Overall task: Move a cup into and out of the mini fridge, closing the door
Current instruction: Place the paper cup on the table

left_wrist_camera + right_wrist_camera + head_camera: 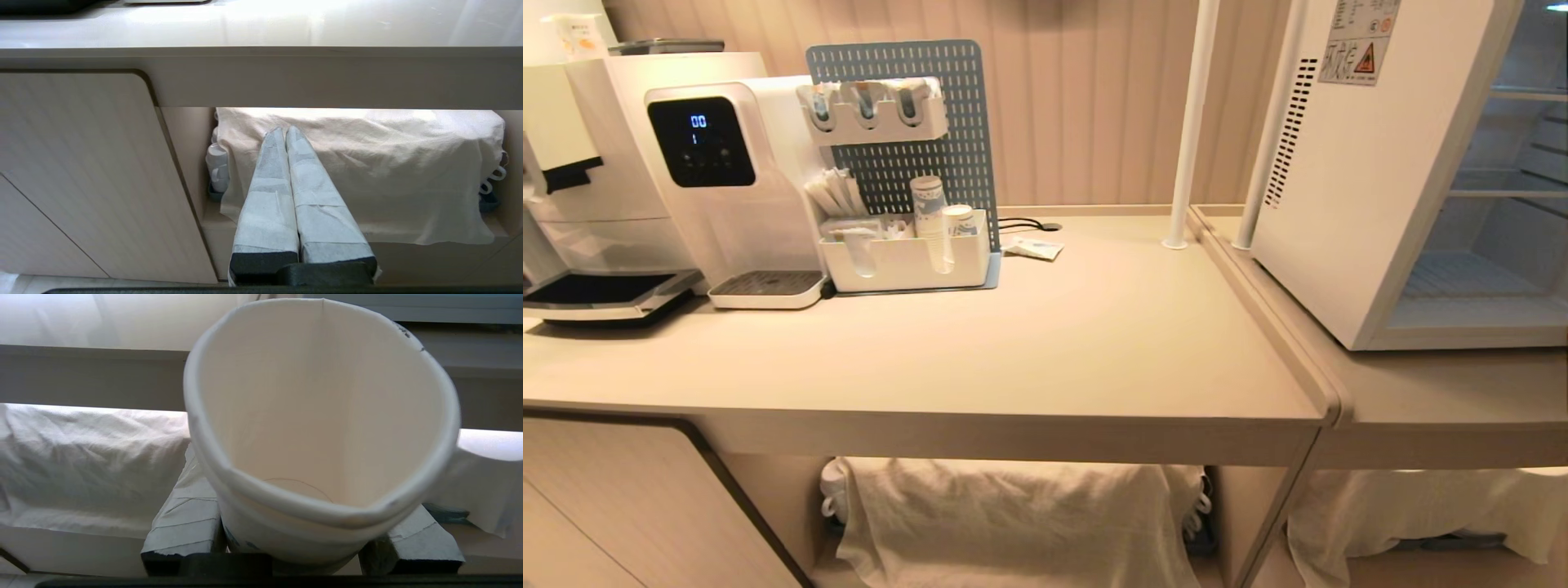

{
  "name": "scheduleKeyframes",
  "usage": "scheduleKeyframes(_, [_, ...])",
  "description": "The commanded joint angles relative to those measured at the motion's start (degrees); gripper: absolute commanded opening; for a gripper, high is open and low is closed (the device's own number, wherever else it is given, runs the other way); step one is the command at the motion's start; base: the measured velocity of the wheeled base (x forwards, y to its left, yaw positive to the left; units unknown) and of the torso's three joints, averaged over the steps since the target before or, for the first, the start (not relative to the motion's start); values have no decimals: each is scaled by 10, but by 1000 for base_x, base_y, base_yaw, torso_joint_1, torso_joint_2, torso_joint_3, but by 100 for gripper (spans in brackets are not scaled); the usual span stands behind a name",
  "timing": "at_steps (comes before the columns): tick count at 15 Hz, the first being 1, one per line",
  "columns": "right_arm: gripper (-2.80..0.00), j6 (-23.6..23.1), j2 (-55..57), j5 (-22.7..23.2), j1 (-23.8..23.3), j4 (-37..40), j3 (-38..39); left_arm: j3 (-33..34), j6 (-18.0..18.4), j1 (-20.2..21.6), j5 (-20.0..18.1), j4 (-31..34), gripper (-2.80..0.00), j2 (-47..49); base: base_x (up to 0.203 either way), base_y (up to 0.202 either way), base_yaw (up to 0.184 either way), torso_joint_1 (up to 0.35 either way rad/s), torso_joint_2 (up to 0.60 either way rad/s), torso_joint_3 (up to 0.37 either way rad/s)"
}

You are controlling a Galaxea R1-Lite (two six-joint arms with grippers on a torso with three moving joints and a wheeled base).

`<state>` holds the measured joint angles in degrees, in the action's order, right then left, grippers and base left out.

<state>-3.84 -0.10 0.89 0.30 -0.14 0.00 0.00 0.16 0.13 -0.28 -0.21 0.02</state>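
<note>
The cup (318, 416), white paper with a rolled rim and a bit of blue print low on its side, stands upright in my right gripper (304, 498). The taped fingers (188, 522) press its lower wall from both sides. This gripper hangs below the counter's front edge, outside the head view. The mini fridge (1356, 204) stands on the lower counter at the right, its inside with wire shelves showing. The door is out of view. My left gripper (284, 132) is shut and empty, pointing at the cloth under the counter.
On the counter (1054, 343) stand a coffee machine (605, 163), a water dispenser (727, 180) and a pegboard organizer (907, 253) with stacked cups (929, 212). Two white poles (1192, 122) rise beside the fridge. A cloth (1013, 523) covers the shelf beneath.
</note>
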Motion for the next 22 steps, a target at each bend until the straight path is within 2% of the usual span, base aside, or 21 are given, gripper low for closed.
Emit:
scheduleKeyframes(1, [-280, 1, 1, 1, 0, 0, 1, 0, 0, 0, 0, -1, -280, 0, 0, 191, -4, 2, 2, 2])
scheduleKeyframes(20, [-280, 1, 1, 0, 0, -1, 1, 0, 0, 0, 0, -1, -280, 0, 0, 191, 0, 2, 4, 1])
scheduleKeyframes(22, [-280, 20, 1, -3, 0, 3, -2, 0, 0, 0, 0, -1, -280, 0, 0, 101, 3, 3, 2, 2])
